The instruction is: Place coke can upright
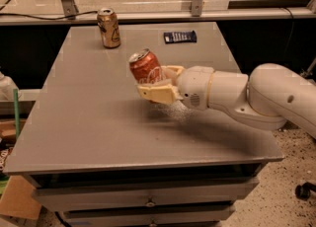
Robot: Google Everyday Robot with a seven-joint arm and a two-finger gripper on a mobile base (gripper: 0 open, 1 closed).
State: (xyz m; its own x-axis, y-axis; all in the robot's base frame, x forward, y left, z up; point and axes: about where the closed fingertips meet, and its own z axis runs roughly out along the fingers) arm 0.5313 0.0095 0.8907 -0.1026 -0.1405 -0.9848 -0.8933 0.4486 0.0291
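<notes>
The coke can (145, 66) is red-orange with white script and a silver top. It stands nearly upright, tilted slightly left, near the middle of the grey table (89, 122). My gripper (154, 84) reaches in from the right, low over the table, and is shut on the can's lower half. One tan finger (157, 93) crosses in front of the can. I cannot tell whether the can's base touches the table.
A gold-tan can (109, 27) stands upright at the table's back left. A dark blue packet (180, 36) lies flat at the back centre. My white arm (256, 97) spans the table's right side. Drawers sit under the front edge.
</notes>
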